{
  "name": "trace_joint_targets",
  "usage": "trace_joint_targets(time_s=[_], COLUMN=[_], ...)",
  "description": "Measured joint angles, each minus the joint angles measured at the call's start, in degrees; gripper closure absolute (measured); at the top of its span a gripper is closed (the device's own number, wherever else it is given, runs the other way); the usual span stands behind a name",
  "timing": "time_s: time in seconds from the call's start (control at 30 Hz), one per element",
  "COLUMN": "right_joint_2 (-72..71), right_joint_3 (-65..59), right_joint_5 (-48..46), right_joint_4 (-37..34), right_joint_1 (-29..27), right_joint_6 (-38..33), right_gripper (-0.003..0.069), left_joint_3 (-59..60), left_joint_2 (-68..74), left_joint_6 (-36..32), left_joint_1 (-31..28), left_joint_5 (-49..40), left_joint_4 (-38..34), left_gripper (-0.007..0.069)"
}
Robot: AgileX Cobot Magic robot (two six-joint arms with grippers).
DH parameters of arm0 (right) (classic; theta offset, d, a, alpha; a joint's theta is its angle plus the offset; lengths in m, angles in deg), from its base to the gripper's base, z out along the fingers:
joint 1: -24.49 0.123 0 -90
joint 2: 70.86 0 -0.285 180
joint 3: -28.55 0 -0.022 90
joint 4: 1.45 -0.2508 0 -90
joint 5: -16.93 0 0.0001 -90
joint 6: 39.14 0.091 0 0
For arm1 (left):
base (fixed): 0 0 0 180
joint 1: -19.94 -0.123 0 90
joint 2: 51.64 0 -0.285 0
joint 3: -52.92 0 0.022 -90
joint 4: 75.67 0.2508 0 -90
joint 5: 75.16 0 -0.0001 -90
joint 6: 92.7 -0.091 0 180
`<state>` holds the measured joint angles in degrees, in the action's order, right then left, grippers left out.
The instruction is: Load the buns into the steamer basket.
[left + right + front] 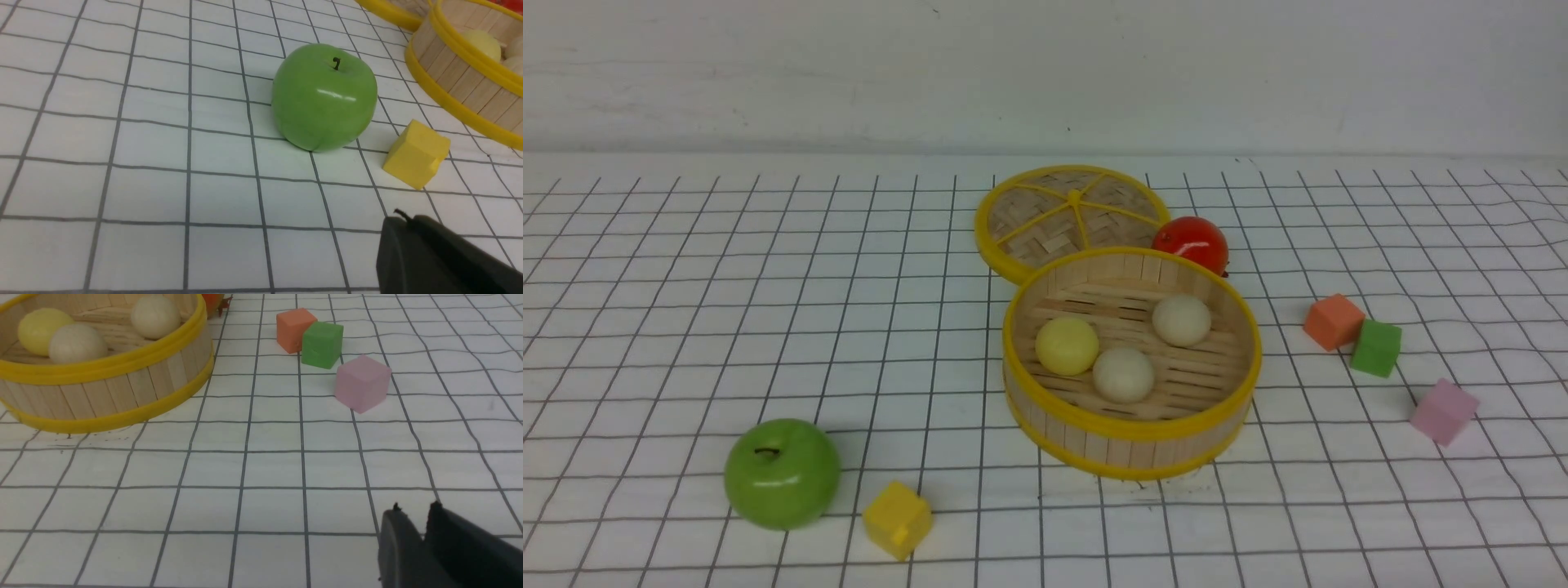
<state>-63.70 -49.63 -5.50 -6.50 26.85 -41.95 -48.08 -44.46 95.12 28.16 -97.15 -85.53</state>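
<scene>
Buns [1123,373] — inside steamer basket [1131,433]

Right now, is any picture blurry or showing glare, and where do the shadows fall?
Front view: soft even light, a faint shadow beside the green apple, and grid lines that look wavy at the right. Left wrist view: a white glare streak on the apple; the dark left gripper is blurred. Right wrist view: sharp, with only pale shadows.

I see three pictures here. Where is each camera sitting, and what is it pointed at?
Front: between the arms, facing forward at the steamer basket holding three buns; no robot parts show.
Left wrist: low, facing the green apple and yellow cube; dark jaws at one corner.
Right wrist: low, facing the pink cube; nearly closed jaws show.
All views share the basket.
</scene>
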Motion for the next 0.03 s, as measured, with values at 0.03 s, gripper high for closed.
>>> trace_joint_targets(time_s=[0.03], right_joint_2=[0.00], right_joint_3=[0.00], right_joint_5=[0.00], right_joint_4=[0.00], right_joint_1=[0.00], right_joint_6=[0.00], right_gripper=[0.0552], left_joint_3=[0.00], left_joint_2=[0.00], left_joint_6=[0.00], left_joint_1=[0.00], left_joint_5=[0.00], left_joint_4=[0.00], left_gripper=[0.0627])
